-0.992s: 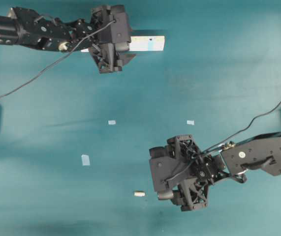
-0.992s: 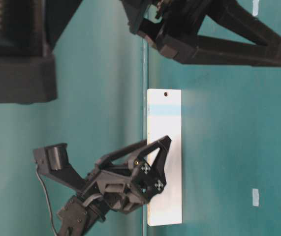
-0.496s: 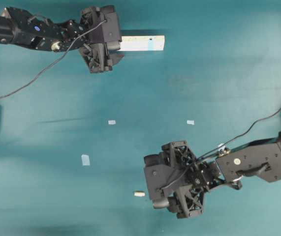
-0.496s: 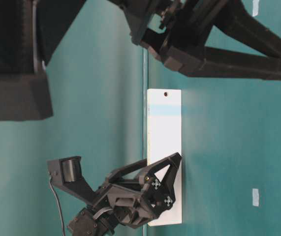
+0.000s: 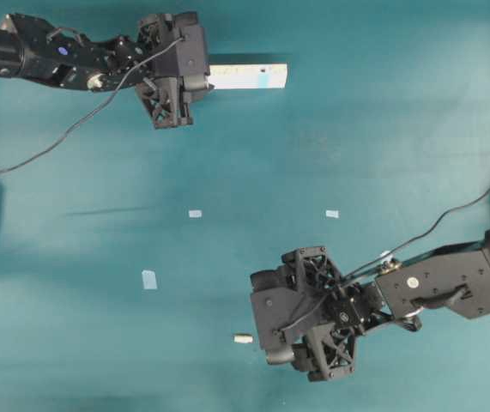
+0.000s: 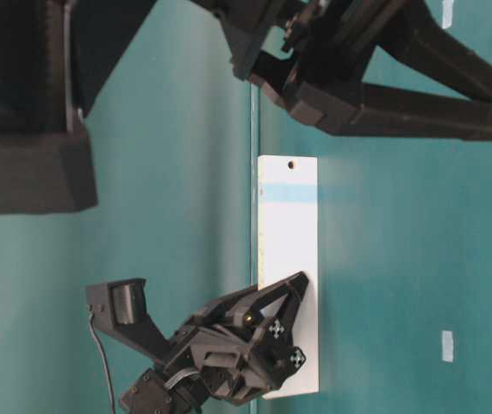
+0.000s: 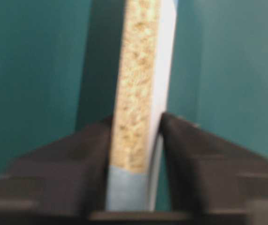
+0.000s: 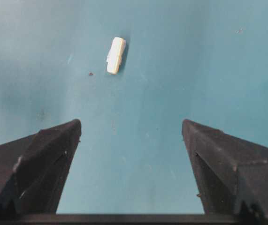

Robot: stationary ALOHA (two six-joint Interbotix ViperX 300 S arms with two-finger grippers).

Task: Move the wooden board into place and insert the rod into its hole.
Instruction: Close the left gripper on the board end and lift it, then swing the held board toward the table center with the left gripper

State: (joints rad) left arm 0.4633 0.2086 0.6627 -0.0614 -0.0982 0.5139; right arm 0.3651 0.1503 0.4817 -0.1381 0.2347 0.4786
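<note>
Overhead view: left pincer (image 5: 200,79) slanting down, clamped on board (image 5: 249,75); right pincer (image 5: 266,336) wide open beside rod (image 5: 243,339), not touching.

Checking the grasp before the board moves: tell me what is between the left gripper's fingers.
The left gripper is shut on the wooden board; its speckled edge and a blue tape patch show between the fingers. The contact faces are covered.
</note>
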